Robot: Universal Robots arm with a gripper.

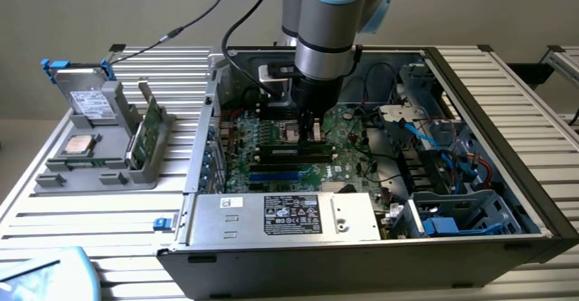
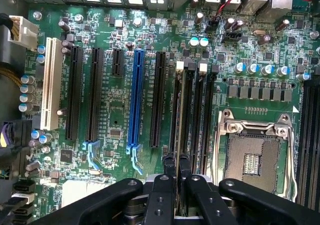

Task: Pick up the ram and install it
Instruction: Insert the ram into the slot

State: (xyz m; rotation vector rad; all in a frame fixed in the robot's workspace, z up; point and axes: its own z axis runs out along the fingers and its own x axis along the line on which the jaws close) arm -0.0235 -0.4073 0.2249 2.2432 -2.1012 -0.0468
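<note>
My gripper reaches down inside the open computer case, over the black memory slots of the green motherboard. In the wrist view my gripper is shut on the ram, a thin stick seen edge-on between the black fingers. The ram lies along the slot with the white latch. Whether it sits fully down in that slot I cannot tell. More black slots run parallel beside it.
The open processor socket lies close beside the slots. On the exterior view's left, a grey holder carries a drive with blue clips, a silver processor chip and a green board. The power supply and cables crowd the case.
</note>
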